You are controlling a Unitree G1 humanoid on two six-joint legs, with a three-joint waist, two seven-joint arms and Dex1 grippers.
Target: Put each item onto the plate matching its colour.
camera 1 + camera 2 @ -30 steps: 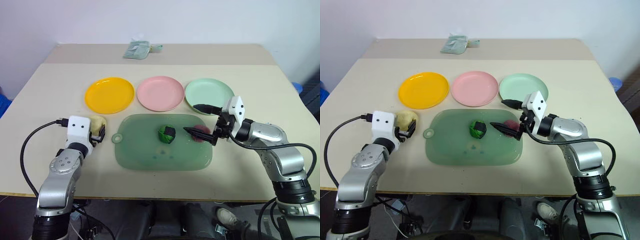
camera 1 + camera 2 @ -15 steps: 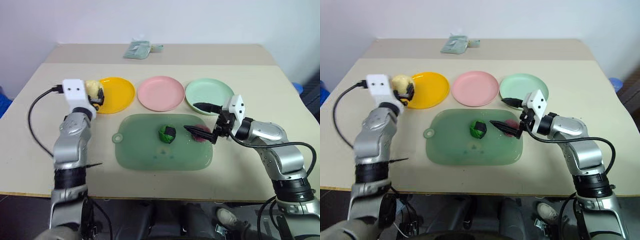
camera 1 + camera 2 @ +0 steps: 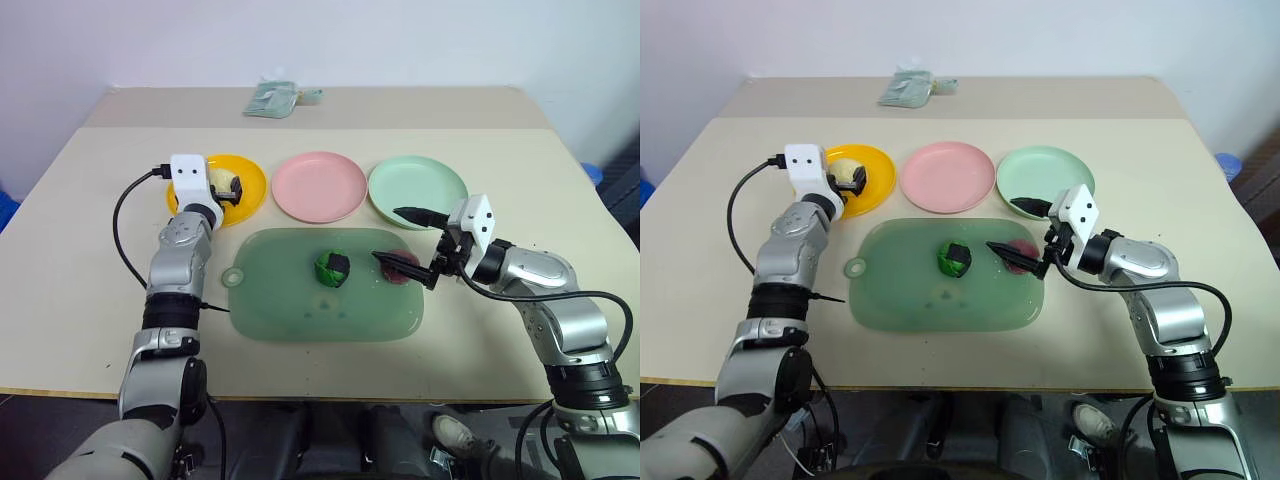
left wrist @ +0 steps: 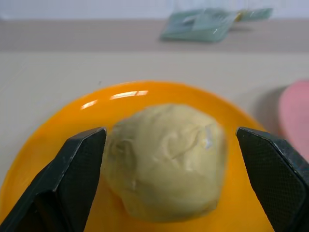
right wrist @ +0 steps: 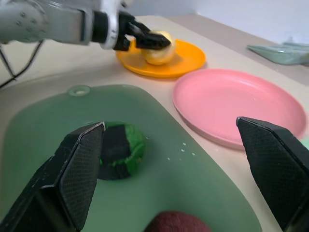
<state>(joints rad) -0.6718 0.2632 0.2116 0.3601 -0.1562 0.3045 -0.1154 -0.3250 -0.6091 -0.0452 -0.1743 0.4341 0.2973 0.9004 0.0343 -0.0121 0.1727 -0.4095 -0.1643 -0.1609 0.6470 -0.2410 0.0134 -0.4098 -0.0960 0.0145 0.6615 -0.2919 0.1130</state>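
The pale yellow item (image 4: 166,162) rests on the orange-yellow plate (image 3: 252,178). My left gripper (image 3: 231,190) is level around it, open, with a gap showing beside the lump. The dark green item with a black patch (image 3: 333,267) and the maroon-red item (image 3: 405,269) lie on the large dark green mat (image 3: 300,312). My right gripper (image 3: 386,234) hovers open just over the maroon item, touching nothing. The pink plate (image 3: 320,187) and the mint green plate (image 3: 418,187) are bare.
A folded pale green packet (image 3: 273,100) lies at the back of the table. The three plates stand in a row behind the mat. A black cable (image 3: 122,240) loops off my left arm over the table's left side.
My left arm carried the yellow item forward and right from the table's left side onto the orange-yellow plate, and its fingers have opened. The right arm has stayed put.
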